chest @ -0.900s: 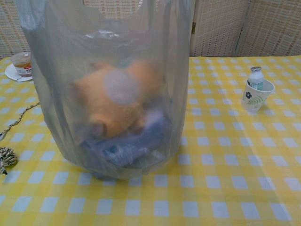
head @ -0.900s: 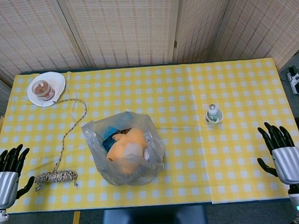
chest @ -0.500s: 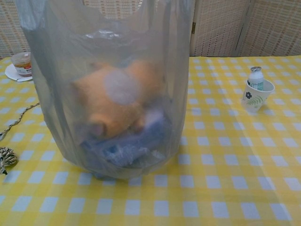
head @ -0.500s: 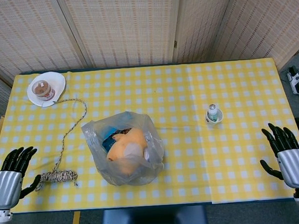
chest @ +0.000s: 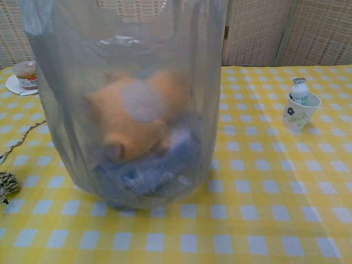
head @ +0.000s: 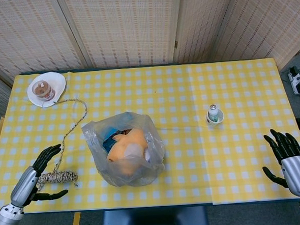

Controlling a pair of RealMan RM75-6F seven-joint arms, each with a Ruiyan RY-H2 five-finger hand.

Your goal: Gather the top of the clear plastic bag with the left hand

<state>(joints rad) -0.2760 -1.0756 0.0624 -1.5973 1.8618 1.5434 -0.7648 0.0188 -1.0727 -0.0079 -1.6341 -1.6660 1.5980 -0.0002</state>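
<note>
A clear plastic bag [head: 125,149] stands near the front middle of the checked table, its top wide open. An orange plush toy [head: 125,147] and blue packets lie inside; the chest view shows the bag [chest: 126,99] close up, filling the left half. My left hand [head: 37,175] hovers at the front left edge, fingers spread and empty, well left of the bag and beside the rope coil. My right hand [head: 291,160] is at the front right corner, fingers spread, holding nothing. Neither hand shows in the chest view.
A coiled rope [head: 56,177] lies left of the bag, its tail running up toward a white plate [head: 56,82] holding a small jar [head: 42,90]. A paper cup with a small bottle [head: 214,114] stands right of the bag.
My left hand has moved in over the table's front left edge toward the rope coil and turned sideways. My right hand has hardly moved. The bag has not moved.
</note>
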